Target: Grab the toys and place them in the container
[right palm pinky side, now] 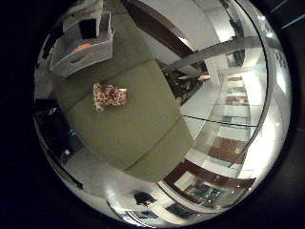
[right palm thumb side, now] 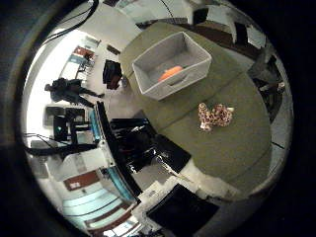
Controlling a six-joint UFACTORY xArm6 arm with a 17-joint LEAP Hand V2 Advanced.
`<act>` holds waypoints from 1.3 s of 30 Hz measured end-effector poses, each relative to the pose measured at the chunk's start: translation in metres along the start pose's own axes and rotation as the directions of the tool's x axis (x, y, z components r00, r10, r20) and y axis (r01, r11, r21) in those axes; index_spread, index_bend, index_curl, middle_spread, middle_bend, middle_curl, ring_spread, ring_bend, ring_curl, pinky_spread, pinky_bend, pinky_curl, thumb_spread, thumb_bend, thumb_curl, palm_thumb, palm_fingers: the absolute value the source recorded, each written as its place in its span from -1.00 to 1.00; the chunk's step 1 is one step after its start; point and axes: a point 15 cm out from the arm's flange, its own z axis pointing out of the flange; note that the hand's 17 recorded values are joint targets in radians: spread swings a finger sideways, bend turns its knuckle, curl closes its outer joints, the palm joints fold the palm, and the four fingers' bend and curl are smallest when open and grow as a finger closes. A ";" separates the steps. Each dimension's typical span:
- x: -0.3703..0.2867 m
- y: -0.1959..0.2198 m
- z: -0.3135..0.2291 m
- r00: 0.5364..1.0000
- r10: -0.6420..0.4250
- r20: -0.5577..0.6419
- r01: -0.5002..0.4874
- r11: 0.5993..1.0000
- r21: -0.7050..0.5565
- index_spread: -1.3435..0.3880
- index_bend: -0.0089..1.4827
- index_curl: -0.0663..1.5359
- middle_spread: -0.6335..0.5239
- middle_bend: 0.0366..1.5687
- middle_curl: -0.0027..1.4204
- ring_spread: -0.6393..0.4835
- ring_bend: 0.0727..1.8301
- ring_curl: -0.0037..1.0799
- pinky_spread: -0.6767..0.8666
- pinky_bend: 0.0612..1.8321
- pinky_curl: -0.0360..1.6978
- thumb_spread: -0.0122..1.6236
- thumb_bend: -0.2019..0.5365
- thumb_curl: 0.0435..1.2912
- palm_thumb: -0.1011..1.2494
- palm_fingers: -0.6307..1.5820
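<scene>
- hand: none of it shows in either palm view, so cannot tell if it's released, clenched or grasping anything
- both views look down from well above the table (right palm thumb side: 237, 148), nothing close to the palm
- table is covered in olive-green cloth, folds/creases running across it
- spotted plush toy (right palm thumb side: 214, 116), cream with reddish-brown patches like a leopard print, lies flat on the green cloth, out in the open part of the table, nothing touching it
- toy sits near the container but apart from it, a strip of bare cloth between the two
- container (right palm thumb side: 148, 86) is a light grey rectangular fabric bin, open top, standing upright on the table nearer one end, cut-out handle in the side wall facing the toy
- inside the container: an orange toy (right palm thumb side: 171, 73) lying on the bottom, against the wall with the handle; exact shape can't be made out
- in the little finger side view a dark object (right palm pinky side: 88, 27) stands just past the container, what it is unclear
- beyond the table edge: black equipment (right palm thumb side: 136, 143) on the floor beside the table
- farther off: pale shiny floor, glass partitions and wood-panelled walls (right palm pinky side: 224, 148) of the room
</scene>
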 end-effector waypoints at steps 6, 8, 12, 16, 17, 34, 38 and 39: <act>0.008 -0.008 0.033 0.998 -0.042 -0.049 0.042 0.999 0.002 0.04 -0.73 -0.39 -0.08 -0.58 -0.34 -0.16 -0.26 -0.26 -0.01 -0.36 -0.09 0.29 -0.52 -0.61 -0.14 -0.19; 0.010 -0.012 0.047 0.996 -0.056 -0.063 0.056 0.998 0.007 0.04 -0.74 -0.41 -0.08 -0.59 -0.36 -0.15 -0.27 -0.29 0.01 -0.37 -0.10 0.29 -0.52 -0.61 -0.13 -0.19; 0.003 -0.012 0.072 0.996 -0.074 -0.048 0.074 0.997 -0.004 0.04 -0.75 -0.44 -0.07 -0.60 -0.40 -0.13 -0.29 -0.32 0.05 -0.38 -0.13 0.29 -0.52 -0.61 -0.11 -0.19; 0.001 -0.009 0.095 0.996 -0.077 -0.055 0.077 0.997 -0.007 0.04 -0.75 -0.46 -0.04 -0.62 -0.42 -0.09 -0.32 -0.36 0.07 -0.38 -0.16 0.28 -0.52 -0.60 -0.10 -0.19; 0.003 -0.007 0.103 0.995 -0.076 -0.062 0.076 0.997 -0.005 0.04 -0.75 -0.47 -0.04 -0.62 -0.43 -0.09 -0.32 -0.37 0.08 -0.38 -0.16 0.28 -0.52 -0.60 -0.10 -0.19; 0.016 0.008 0.181 0.997 -0.059 -0.057 0.058 0.998 -0.015 0.04 -0.74 -0.49 0.02 -0.72 -0.49 -0.01 -0.47 -0.50 0.13 -0.46 -0.32 0.27 -0.52 -0.59 -0.02 -0.27; 0.024 0.011 0.189 0.996 -0.059 -0.062 0.058 0.998 -0.019 0.05 -0.75 -0.50 0.03 -0.76 -0.51 0.02 -0.52 -0.53 0.16 -0.48 -0.38 0.26 -0.52 -0.58 0.00 -0.28; 0.025 0.011 0.191 0.996 -0.064 -0.063 0.062 0.998 -0.021 0.05 -0.75 -0.50 0.04 -0.77 -0.51 0.02 -0.53 -0.53 0.16 -0.48 -0.39 0.26 -0.52 -0.58 0.00 -0.27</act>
